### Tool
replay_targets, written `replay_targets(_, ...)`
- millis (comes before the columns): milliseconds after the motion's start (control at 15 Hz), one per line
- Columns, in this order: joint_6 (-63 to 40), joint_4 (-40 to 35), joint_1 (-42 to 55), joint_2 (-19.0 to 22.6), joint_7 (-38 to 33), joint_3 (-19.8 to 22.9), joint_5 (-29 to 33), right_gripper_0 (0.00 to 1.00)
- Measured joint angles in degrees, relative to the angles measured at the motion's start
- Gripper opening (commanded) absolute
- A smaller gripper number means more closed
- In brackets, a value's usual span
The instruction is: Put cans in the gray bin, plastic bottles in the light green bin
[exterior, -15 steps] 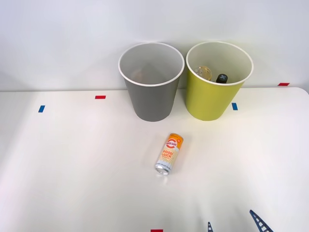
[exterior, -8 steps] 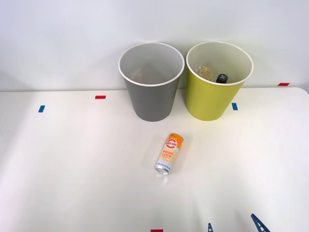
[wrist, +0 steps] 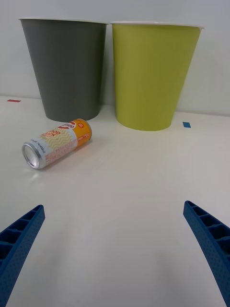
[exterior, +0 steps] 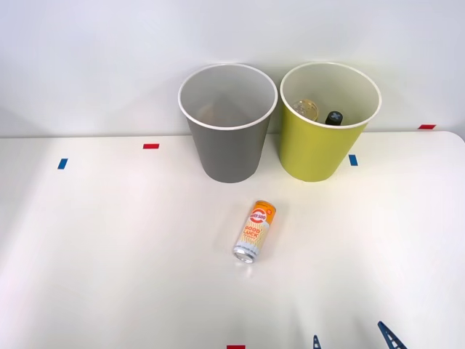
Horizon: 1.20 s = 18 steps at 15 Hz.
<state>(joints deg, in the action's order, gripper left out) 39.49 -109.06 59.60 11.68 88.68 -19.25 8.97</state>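
Observation:
An orange-and-white can lies on its side on the white table, silver end toward me, in front of the two bins. The gray bin stands at the back; something reddish shows faintly inside it. Beside it on the right stands the light green bin, with a black-capped bottle and a clear amber-tinted bottle inside. My right gripper is open near the table's front edge, well short of the can, nothing between its blue fingers.
Small blue tape marks and red tape marks dot the white table. A white wall stands right behind the bins. The table's right edge curves away at the far right.
My gripper's fingertips have drawn back slightly toward the front edge since a second ago. The can and both bins have not moved.

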Motion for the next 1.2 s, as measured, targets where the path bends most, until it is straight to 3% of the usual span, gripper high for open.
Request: replay_targets(1200,0.0,0.0,0.0,0.0,0.0,0.0,0.0,1.0)
